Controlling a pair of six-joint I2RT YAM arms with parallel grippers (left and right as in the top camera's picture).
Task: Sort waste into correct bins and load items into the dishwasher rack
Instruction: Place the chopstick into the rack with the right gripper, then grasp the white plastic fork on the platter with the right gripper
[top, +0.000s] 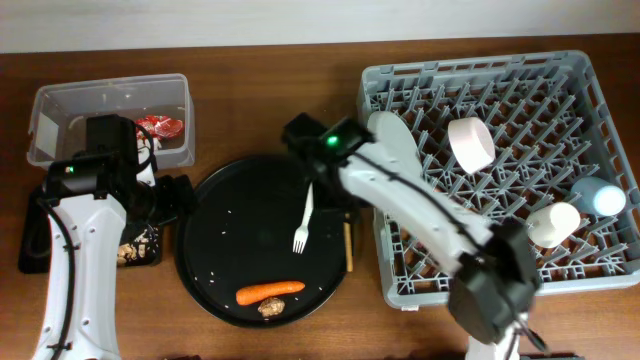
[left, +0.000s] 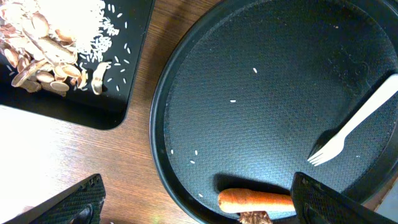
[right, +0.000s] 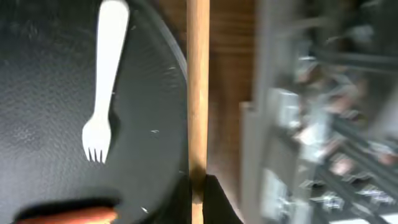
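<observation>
Wooden chopsticks lay pinched in the right jaws at centre frame, between round tray and dishwasher rack; lifting them level would best clear the rack wall. Left jaws gaped empty.

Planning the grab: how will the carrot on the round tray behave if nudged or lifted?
The carrot looks rounded and tapered, so it would probably roll in a curve. It seems stiff, likely lifting whole. The lump beside it may shift too.
</observation>
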